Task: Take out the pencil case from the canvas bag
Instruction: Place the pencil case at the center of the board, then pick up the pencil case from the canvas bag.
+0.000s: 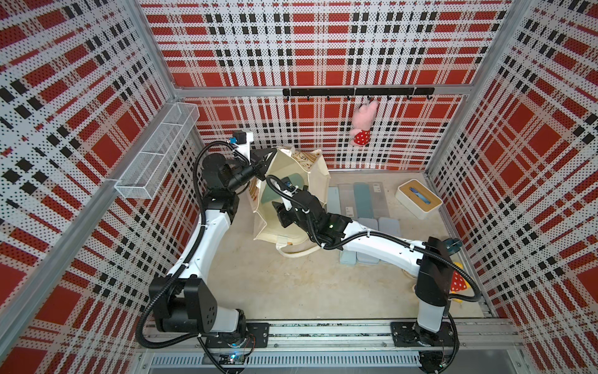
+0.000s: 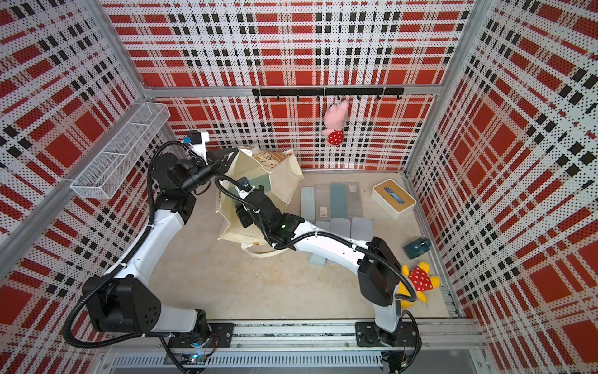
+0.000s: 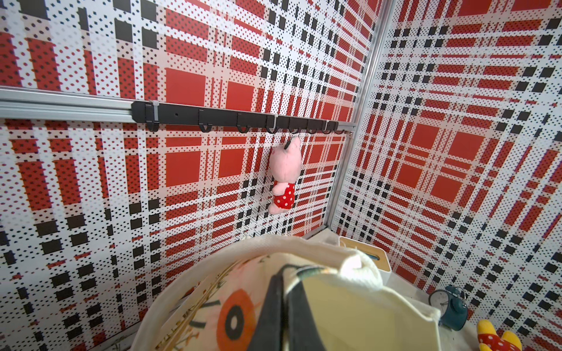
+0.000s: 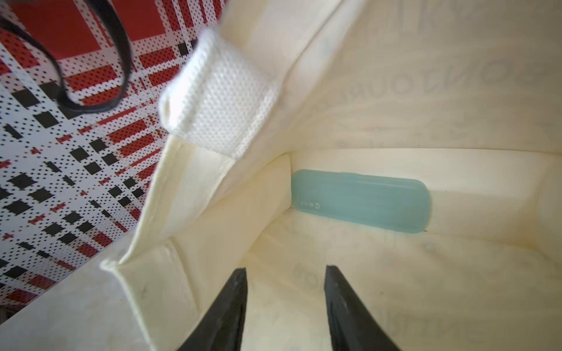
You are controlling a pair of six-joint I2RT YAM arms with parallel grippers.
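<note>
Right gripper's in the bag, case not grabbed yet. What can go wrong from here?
The pencil case lies flat in the bottom crease of the canvas bag; the right gripper may pinch canvas with it, or slip off.
Only the left gripper, shut on the rim, holds the bag open; a tug from the arm could pull it free.
The white handle could snag the wrist.

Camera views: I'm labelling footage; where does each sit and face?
Top views: overhead, looking down at both arms and the canvas bag.
Left wrist: behind the left gripper, shut on the bag's rim, facing the pink plush.
Right wrist: behind the open right gripper, looking into the bag at the pencil case.
Shared: all show the bag.
</note>
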